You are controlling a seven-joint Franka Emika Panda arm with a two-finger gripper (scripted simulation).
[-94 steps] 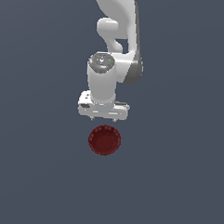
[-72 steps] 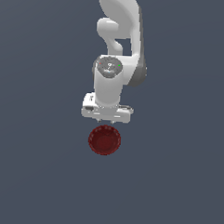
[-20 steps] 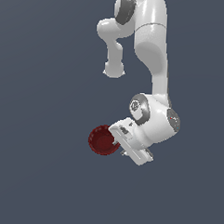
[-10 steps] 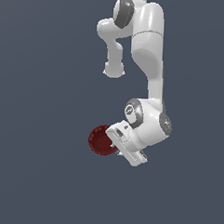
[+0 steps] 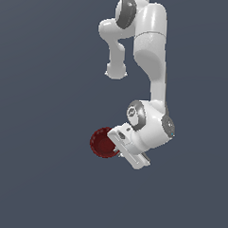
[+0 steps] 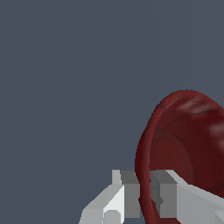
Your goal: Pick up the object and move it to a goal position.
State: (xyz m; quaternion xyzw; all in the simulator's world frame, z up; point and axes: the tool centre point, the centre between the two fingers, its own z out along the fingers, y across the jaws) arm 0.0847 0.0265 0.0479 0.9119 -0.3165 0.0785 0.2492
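The object, a small dark red bowl [image 5: 103, 142], shows in the exterior view just to the left of my white hand. My gripper [image 5: 117, 147] comes at it from the exterior view's right, tilted sideways. In the wrist view the bowl [image 6: 188, 135] appears large and edge-on, its hollow facing the camera. One grey finger [image 6: 127, 192] lies outside the rim and the other finger [image 6: 164, 192] inside it. The gripper [image 6: 143, 190] is shut on the rim, with both pads against it.
Only a plain dark grey-blue ground [image 5: 45, 107] surrounds the bowl. My own arm [image 5: 152, 51] rises above the hand, with its elbow link [image 5: 116, 68] hanging at the upper middle.
My hand, once directly above the bowl, has swung to its side. Over the last second it has stayed almost still at the rim. The bowl has stayed in place.
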